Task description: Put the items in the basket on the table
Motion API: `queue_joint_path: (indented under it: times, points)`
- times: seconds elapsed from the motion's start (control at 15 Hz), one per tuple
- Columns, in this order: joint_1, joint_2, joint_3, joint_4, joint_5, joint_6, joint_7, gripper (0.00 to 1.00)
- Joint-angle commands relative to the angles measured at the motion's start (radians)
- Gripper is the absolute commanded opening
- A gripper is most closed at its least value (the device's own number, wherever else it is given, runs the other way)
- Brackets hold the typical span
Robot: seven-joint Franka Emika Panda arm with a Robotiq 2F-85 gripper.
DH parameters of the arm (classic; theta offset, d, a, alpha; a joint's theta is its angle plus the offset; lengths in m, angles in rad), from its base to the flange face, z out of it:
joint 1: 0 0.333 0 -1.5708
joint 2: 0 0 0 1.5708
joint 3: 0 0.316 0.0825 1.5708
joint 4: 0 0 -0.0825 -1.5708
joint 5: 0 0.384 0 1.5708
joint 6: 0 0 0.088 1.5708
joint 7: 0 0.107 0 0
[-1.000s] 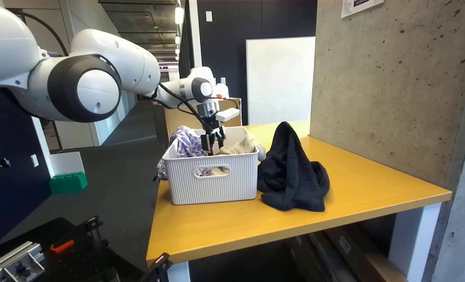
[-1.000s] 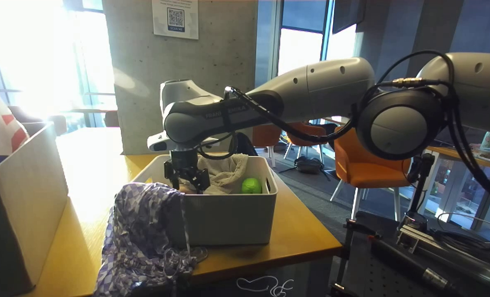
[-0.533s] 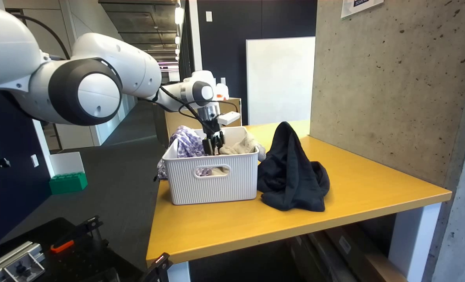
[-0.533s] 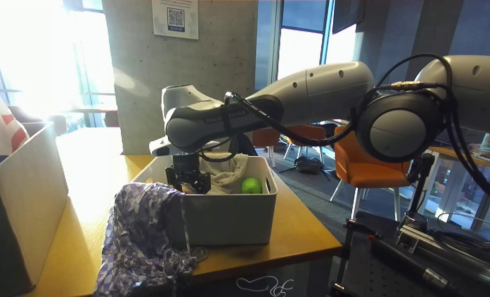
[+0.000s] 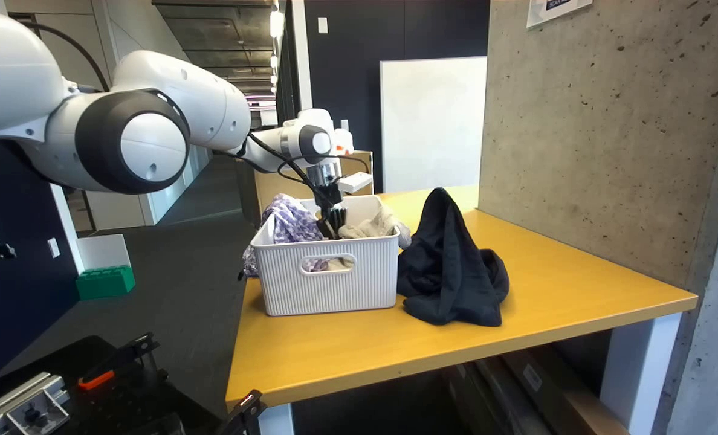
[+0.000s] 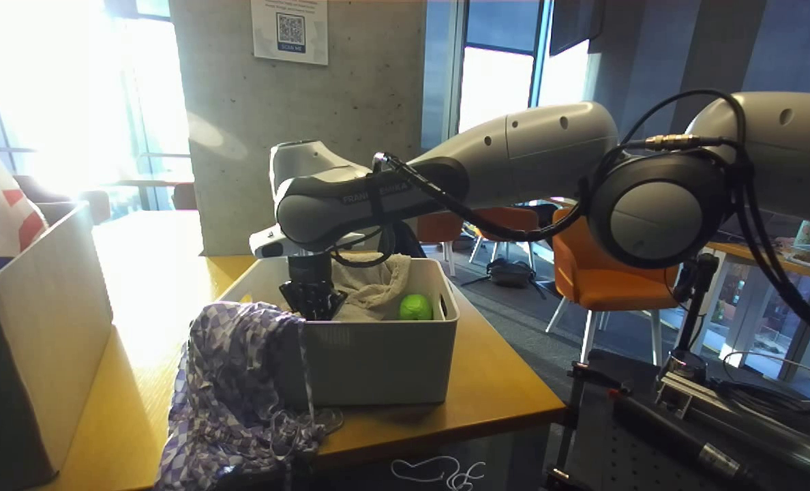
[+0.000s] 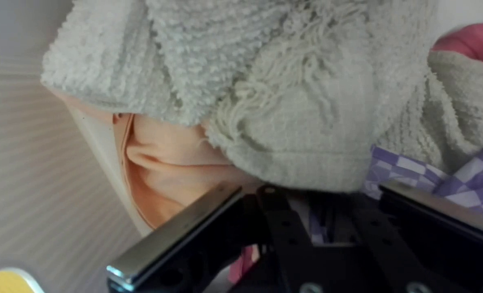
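A pale ribbed basket [image 5: 329,281] stands on the table in both exterior views. Inside lie a beige towel [image 7: 298,110], a peach cloth [image 7: 172,162], a bit of pink cloth [image 7: 475,42] and a green ball [image 6: 415,307]. Purple-and-white checked cloth [image 6: 234,382] spills from the basket over its rim. My gripper [image 6: 318,312] points down into the basket with its jaws close together. In the wrist view, the towel's hem covers the fingertips, so whether cloth is caught between them does not show. A dark cloth [image 5: 452,272] sits heaped on the table beside the basket.
The yellow table [image 5: 564,296] runs up to a concrete pillar [image 5: 607,139]. A tall open box [image 6: 50,341] stands at the left in an exterior view. The basket is close to the table's corner, and its walls surround my gripper.
My gripper has gone a little lower into the basket and its jaws have drawn together. The basket, the ball and the draped checked cloth have not visibly moved.
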Motion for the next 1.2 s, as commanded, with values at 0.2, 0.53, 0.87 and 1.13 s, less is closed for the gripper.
queue_joint_path:
  times: [0.2,0.53,0.87,1.13]
  points:
    - [-0.002,-0.007,0.000,0.006,0.020,-0.014,0.030,0.02]
    - [0.005,-0.028,-0.009,0.000,0.017,-0.033,0.156,0.02]
    - [0.038,-0.116,-0.016,-0.011,0.009,-0.080,0.303,0.02]
    - [0.092,-0.230,-0.017,-0.017,0.008,-0.241,0.471,0.02]
